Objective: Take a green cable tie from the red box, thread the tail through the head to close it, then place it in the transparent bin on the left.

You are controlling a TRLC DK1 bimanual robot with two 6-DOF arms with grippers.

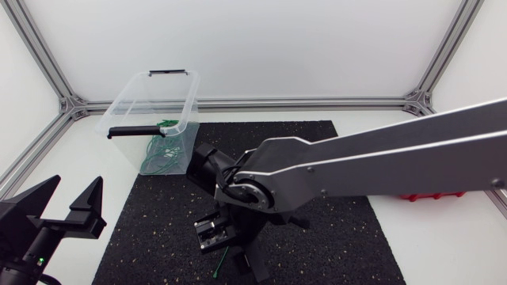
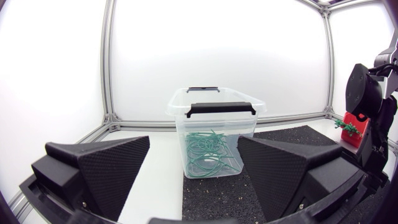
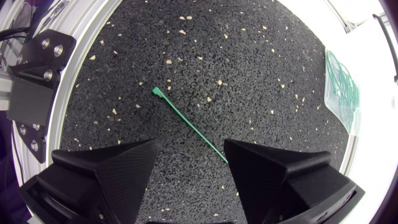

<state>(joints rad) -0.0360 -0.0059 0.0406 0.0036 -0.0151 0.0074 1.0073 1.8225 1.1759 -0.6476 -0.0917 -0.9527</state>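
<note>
Right wrist view: green cable tie flat on mat, tail toward wide-open right pincer, head away.

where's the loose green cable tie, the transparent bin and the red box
green cable tie (image 3: 186,123): right wrist view, middle of its strap.
transparent bin (image 2: 212,123): left wrist view, bare upper part of its front wall.
red box (image 1: 432,195): head view, middle of the narrow strip of it that shows.
</note>
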